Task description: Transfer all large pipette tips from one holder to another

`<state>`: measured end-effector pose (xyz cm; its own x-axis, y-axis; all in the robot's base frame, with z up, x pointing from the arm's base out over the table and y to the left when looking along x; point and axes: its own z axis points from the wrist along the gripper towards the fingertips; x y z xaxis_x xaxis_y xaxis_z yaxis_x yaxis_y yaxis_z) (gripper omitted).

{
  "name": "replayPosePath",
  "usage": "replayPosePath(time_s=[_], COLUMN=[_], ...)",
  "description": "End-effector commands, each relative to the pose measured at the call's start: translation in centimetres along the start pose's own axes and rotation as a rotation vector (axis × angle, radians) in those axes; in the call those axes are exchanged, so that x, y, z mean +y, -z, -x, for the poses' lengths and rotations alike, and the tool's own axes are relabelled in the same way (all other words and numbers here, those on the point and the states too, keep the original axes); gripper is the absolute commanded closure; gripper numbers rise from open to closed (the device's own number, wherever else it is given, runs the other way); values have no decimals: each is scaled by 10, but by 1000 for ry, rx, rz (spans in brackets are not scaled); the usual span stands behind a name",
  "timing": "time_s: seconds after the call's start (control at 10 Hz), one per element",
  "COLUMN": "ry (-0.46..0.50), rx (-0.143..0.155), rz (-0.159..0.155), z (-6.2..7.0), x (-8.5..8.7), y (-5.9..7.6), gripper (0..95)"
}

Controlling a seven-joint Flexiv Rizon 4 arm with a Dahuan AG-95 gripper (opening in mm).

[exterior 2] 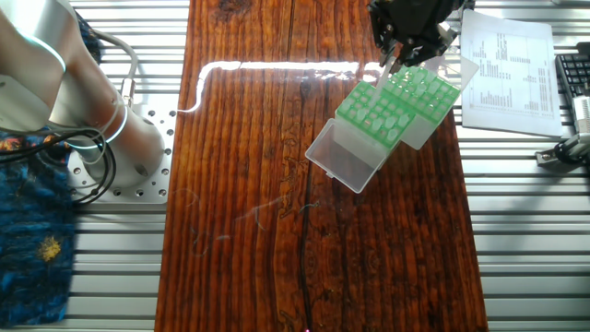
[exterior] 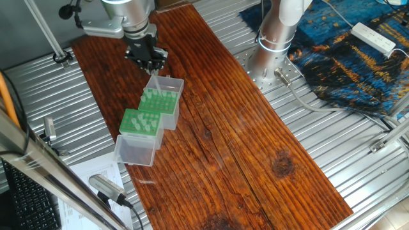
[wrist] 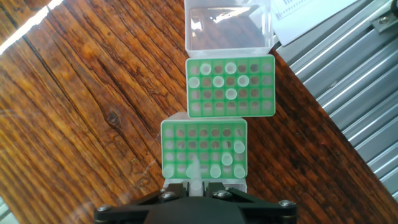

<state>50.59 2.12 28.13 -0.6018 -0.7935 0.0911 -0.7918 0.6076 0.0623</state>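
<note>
In the hand view, one of the large pipette tips [wrist: 195, 176] is held upright between the fingers of the hand [wrist: 198, 185], just above the near green rack [wrist: 204, 152] on the wooden counter [wrist: 93, 112]. Further tips are seated in the far rack [wrist: 230, 86] beyond it.

The other arm is a smooth silver-white tube [exterior: 281, 19] with a thin glowing ring near its round metal base plate [exterior: 265, 67]. I see my black two-finger gripper [exterior: 151, 64], four silver screws along the hand's black edge, and grey cables at the base.
</note>
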Motion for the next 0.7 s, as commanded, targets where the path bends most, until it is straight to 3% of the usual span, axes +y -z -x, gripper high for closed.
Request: replayPosePath(time_s=[0.1,0.7], ry=[4,9], rx=[-5,-3], rz=[4,6], z=[0,4], x=[0,-5], y=[0,4], gripper=[950,950])
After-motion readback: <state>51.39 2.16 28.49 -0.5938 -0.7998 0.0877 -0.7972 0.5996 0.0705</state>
